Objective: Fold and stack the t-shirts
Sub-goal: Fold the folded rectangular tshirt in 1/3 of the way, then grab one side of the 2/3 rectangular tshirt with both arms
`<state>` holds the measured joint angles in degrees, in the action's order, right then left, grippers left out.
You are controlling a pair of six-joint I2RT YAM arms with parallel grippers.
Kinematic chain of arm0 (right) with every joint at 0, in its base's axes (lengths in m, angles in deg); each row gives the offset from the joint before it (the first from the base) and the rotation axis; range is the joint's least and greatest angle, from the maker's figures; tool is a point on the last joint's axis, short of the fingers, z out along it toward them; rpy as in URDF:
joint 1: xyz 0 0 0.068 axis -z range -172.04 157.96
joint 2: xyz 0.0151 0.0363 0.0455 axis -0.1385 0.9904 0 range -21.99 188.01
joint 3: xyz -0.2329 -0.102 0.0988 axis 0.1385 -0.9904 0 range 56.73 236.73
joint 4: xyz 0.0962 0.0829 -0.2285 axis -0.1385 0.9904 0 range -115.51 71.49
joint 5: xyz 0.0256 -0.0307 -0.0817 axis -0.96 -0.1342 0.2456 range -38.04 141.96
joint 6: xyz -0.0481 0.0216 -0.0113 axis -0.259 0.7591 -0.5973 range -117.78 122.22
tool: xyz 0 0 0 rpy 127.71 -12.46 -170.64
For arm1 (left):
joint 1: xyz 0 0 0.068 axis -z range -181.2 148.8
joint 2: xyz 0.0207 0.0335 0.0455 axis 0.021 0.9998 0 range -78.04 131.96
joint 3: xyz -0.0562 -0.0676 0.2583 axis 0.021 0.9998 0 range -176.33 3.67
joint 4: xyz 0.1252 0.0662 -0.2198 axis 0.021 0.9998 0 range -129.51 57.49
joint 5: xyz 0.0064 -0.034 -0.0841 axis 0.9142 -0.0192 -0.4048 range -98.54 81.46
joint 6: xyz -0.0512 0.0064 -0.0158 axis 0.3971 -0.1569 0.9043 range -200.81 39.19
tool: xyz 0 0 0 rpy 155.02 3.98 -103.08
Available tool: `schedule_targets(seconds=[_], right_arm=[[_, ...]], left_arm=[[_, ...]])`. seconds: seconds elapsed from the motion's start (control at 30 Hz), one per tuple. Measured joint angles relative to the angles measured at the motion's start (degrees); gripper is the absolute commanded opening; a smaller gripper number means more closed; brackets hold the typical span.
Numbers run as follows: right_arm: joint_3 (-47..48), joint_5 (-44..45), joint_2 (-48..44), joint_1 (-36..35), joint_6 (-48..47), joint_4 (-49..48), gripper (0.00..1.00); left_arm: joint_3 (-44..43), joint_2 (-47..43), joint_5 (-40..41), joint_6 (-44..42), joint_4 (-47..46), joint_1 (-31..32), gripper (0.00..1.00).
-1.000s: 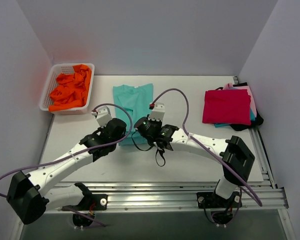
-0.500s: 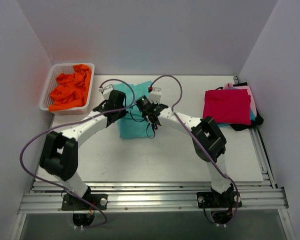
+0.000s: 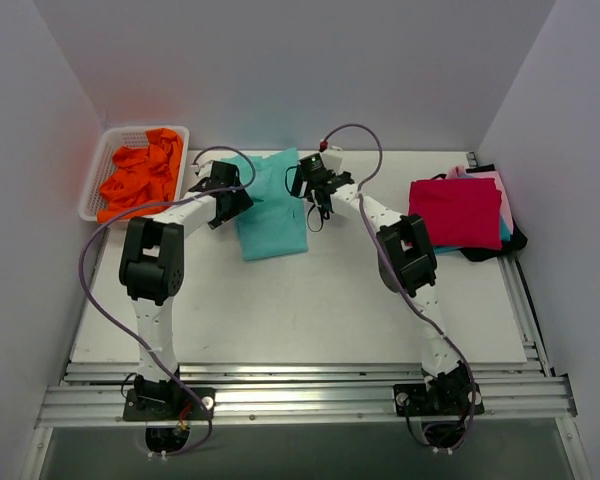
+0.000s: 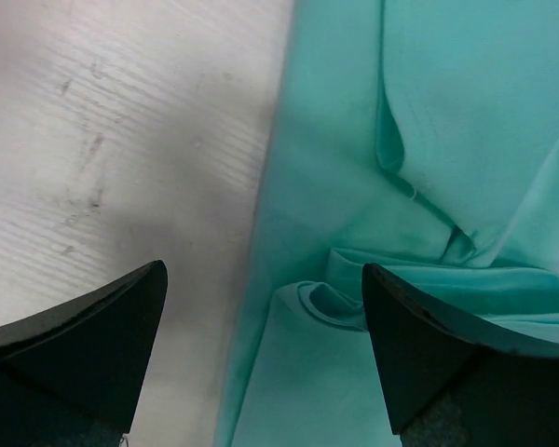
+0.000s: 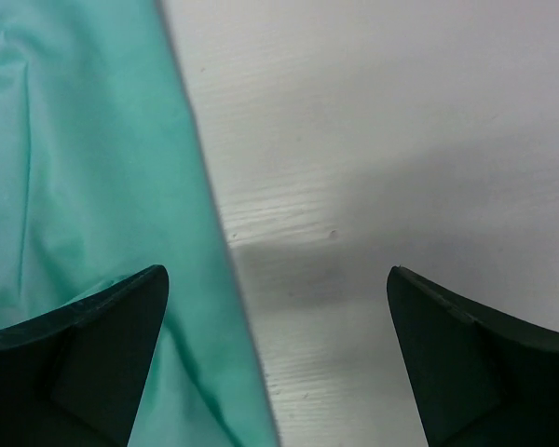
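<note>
A teal t-shirt [image 3: 271,210] lies folded on the table's far middle. My left gripper [image 3: 232,198] hovers open over its far left edge, and my right gripper [image 3: 309,188] stands open over its far right edge. In the left wrist view the teal t-shirt [image 4: 447,140] shows rumpled folds and a rolled hem between the wide-apart fingers of the left gripper [image 4: 261,358]. The right wrist view shows the teal t-shirt [image 5: 74,168] with a straight edge on the left and bare table under the right gripper [image 5: 279,358]. Neither gripper holds anything.
A white basket [image 3: 97,172] at the far left holds crumpled orange t-shirts [image 3: 140,176]. At the far right sits a stack of folded shirts [image 3: 456,212] with a magenta one on top. Walls enclose the table on three sides.
Both arms swept from the near edge of the teal t-shirt to its far edge, sliding the cloth toward the back of the table. Both grippers then opened and let go.
</note>
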<state>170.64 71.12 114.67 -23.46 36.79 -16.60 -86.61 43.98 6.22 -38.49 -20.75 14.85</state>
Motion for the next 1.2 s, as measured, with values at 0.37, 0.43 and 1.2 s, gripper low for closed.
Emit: schedule_targets(seconds=[0.37,0.43,1.2], right_arm=[[-32.44,-0.79,-22.36,1.75,0.59,-9.66,1.00],[-39.12,-2.12,-27.30,1.53,1.60,-13.29,1.00],[-47.98,-8.87,-23.19,-7.58,5.07,-28.46,0.88]], left_arm=[[11.72,-16.02,5.33,0.79,1.18,0.11,0.94],[15.47,-21.20,6.78,1.16,0.74,1.33,0.94],[42.14,-29.99,7.82,15.13,-7.65,13.53,0.94]])
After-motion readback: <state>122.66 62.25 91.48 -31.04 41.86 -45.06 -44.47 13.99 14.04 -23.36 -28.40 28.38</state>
